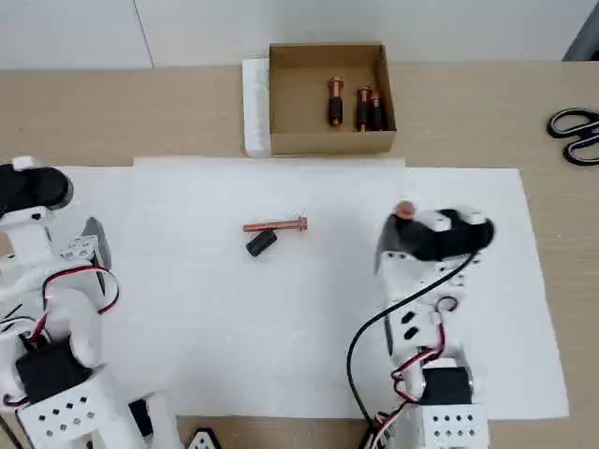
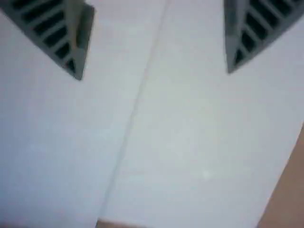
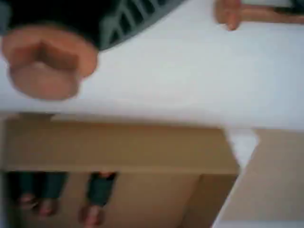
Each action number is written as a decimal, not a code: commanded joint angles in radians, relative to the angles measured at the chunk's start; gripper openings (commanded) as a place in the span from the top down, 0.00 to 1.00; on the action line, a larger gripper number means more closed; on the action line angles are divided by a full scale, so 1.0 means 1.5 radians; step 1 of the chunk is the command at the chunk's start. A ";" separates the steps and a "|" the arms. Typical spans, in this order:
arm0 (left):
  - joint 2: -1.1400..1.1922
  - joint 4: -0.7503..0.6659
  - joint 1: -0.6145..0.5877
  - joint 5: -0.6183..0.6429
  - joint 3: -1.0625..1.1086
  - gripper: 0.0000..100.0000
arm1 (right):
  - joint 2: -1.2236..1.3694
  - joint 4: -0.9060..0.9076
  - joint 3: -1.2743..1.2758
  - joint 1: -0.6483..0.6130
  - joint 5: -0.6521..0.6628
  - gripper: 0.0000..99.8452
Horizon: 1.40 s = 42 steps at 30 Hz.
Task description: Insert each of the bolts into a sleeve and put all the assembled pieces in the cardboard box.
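The cardboard box (image 1: 281, 98) stands at the table's far side with three bolt-and-sleeve pieces (image 1: 359, 105) lying in it. One loose copper bolt (image 1: 276, 225) lies on the white foam sheet (image 1: 281, 327), and a black sleeve (image 1: 261, 243) rests just in front of it. My right gripper (image 1: 401, 223) hovers right of them, shut on another bolt whose copper head (image 3: 45, 66) sticks out; something dark surrounds its shank. The box wall (image 3: 118, 142) and the loose bolt (image 3: 256, 12) lie beyond it. My left gripper (image 2: 152, 52) is open over bare foam at the far left (image 1: 94, 238).
A white foam block (image 1: 255, 108) leans against the box's left side. Scissors (image 1: 576, 131) lie at the table's far right edge. The foam sheet's seam (image 2: 137, 104) runs under my left gripper, with the wooden table (image 2: 289, 190) beside it.
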 commanded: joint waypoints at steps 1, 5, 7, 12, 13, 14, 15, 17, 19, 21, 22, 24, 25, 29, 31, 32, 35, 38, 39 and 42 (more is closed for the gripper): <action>-0.002 0.068 0.003 -0.001 -0.032 0.81 | -0.006 -0.007 -0.137 0.048 0.018 1.00; -0.002 0.132 0.029 -0.009 -0.033 0.81 | 0.062 -0.007 -0.240 0.047 0.018 1.00; -0.002 0.148 0.037 -0.026 -0.030 0.81 | 0.140 -0.007 -0.304 0.047 0.018 1.00; -0.007 0.155 0.038 -0.026 -0.029 0.81 | 0.395 -0.008 -0.506 0.041 0.013 1.00; -0.007 0.155 0.038 -0.026 -0.029 0.81 | 0.453 -0.008 -0.551 0.031 0.013 1.00; -0.007 0.155 0.038 -0.026 -0.029 0.81 | 0.508 -0.009 -0.595 0.023 0.013 1.00; -0.007 0.157 0.038 -0.026 -0.029 0.81 | 0.564 -0.008 -0.641 0.013 0.013 1.00; -0.007 0.157 0.038 -0.026 -0.029 0.81 | 0.669 -0.008 -0.730 -0.013 0.013 1.00; -0.007 0.157 0.038 -0.026 -0.029 0.81 | 0.773 -0.008 -0.818 -0.037 0.014 1.00; -0.007 0.161 0.038 -0.026 -0.029 0.82 | 0.869 -0.008 -0.905 -0.065 0.014 1.00; -0.007 0.165 0.038 -0.026 -0.029 0.82 | 0.916 -0.008 -0.947 -0.075 0.014 1.00; -0.008 0.165 0.038 -0.026 -0.029 0.82 | 1.006 -0.008 -1.028 -0.097 0.015 1.00; -0.008 0.165 0.038 -0.026 -0.029 0.82 | 1.051 -0.008 -1.065 -0.105 0.016 1.00; -0.008 0.165 0.038 -0.026 -0.029 0.82 | 1.223 -0.008 -1.210 -0.128 0.016 1.00; -0.008 0.165 0.038 -0.026 -0.029 0.82 | 1.306 -0.008 -1.277 -0.137 0.016 1.00; -0.008 0.165 0.038 -0.026 -0.029 0.82 | 1.344 -0.008 -1.311 -0.139 0.016 1.00; -0.008 0.166 0.038 -0.026 -0.029 0.82 | 1.451 -0.008 -1.403 -0.140 0.016 1.00; -0.008 0.166 0.038 -0.026 -0.029 0.82 | 1.545 -0.008 -1.487 -0.138 0.016 0.99; -0.008 0.170 0.038 -0.026 -0.029 0.82 | 1.574 -0.007 -1.515 -0.137 0.016 0.99; -0.008 0.174 0.038 -0.026 -0.029 0.82 | 1.647 -0.005 -1.588 -0.136 0.017 0.99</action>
